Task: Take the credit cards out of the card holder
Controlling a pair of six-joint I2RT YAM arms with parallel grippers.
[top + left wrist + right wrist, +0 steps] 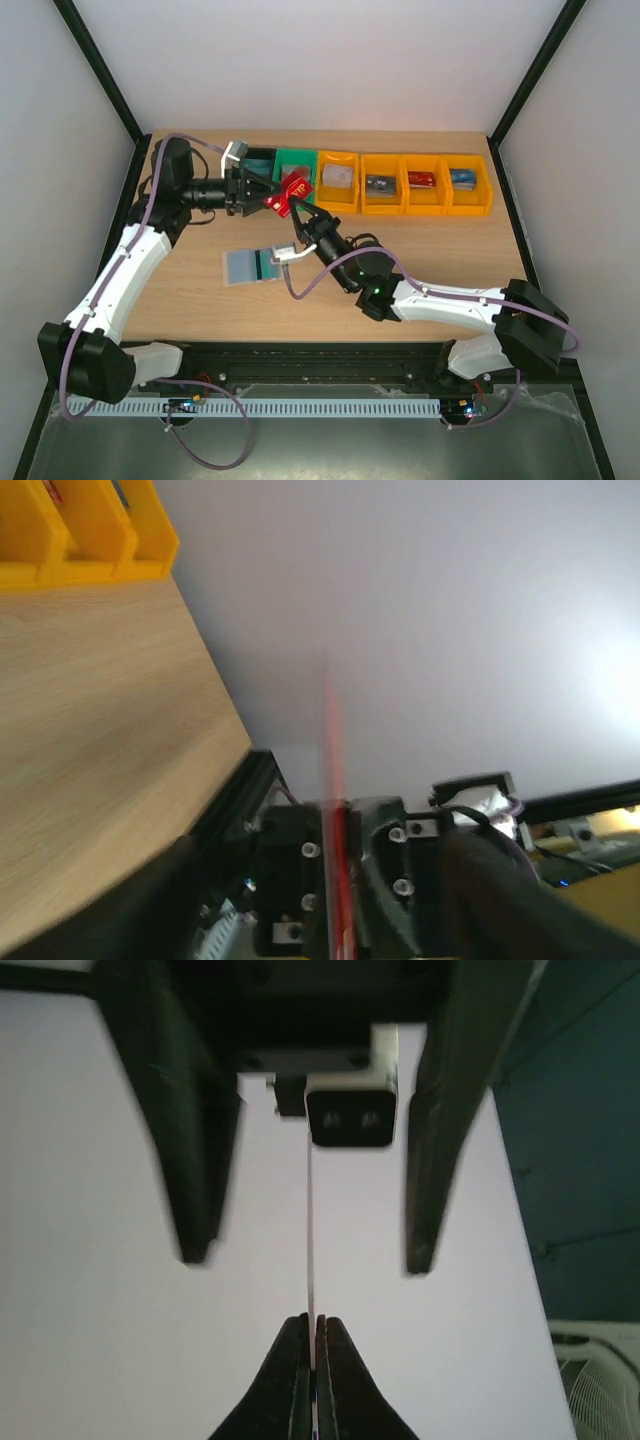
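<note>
thin red credit card (289, 194) with white print, pinched in the right gripper (297, 212); the left gripper (263, 190) stands spread around it.

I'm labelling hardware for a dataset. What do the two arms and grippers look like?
The left arm and right arm: white shells, black joints and bases, a lilac cable looping along each. The left gripper and right gripper: black, two tapering fingers. A green light glows on the right arm's elbow.

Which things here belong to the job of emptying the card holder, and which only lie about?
For the job: red card, card holder, left fingers, right fingers.
Lying about: black bin, green bin, orange bins.
</note>
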